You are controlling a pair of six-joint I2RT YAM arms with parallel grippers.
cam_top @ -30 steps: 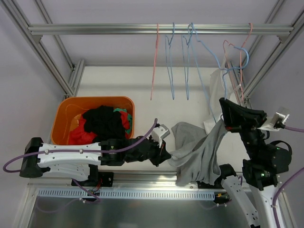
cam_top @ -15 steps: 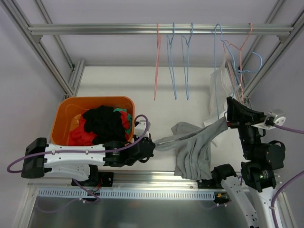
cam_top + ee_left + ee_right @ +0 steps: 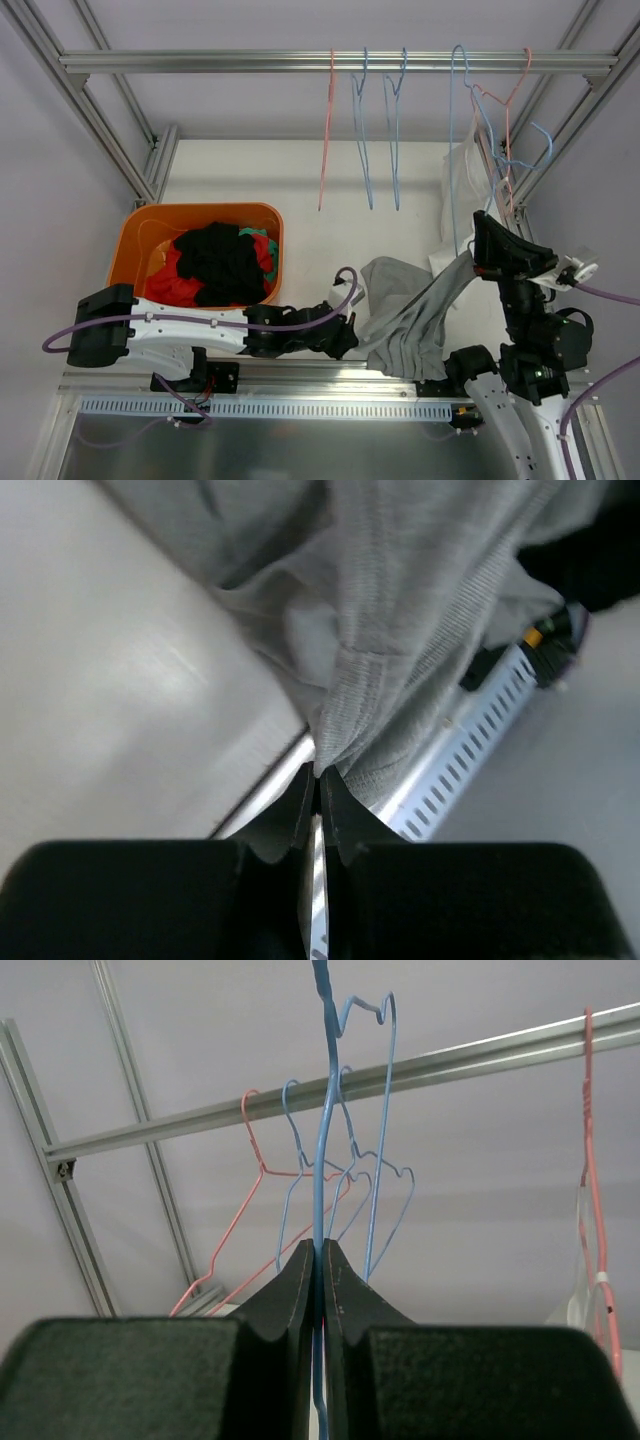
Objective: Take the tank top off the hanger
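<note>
Tank top (image 3: pixel 415 320): grey, drawn out in a slack band over the near right part of the table (image 3: pixel 250 170). It runs from the left gripper (image 3: pixel 345 335) up toward the right gripper (image 3: pixel 482 255), and its lower folds spill past the table's near edge. From above, it cannot be told whether its upper end sits on the wire or only beside it.

Left wrist view shows the grip itself. The left gripper (image 3: pixel 316 777) has its fingers pressed together, pinching a ribbed hem of the tank top (image 3: pixel 420 610) over the table edge.

Right wrist view shows no grey cloth. The right gripper (image 3: pixel 320 1252) is clamped on the blue wire of the hanger (image 3: pixel 322 1110), which runs upright between the fingers, with the rail (image 3: pixel 480 1055) behind.

Top view alone gives the surroundings:
- The hanger (image 3: pixel 456 150) reaches up to the rail (image 3: pixel 300 62).
- Spare hangers (image 3: pixel 362 130) hang to its left.
- A white garment (image 3: pixel 458 185) hangs behind the right gripper.
- An orange bin (image 3: pixel 130 230) at left holds black and red clothes (image 3: pixel 215 260).
</note>
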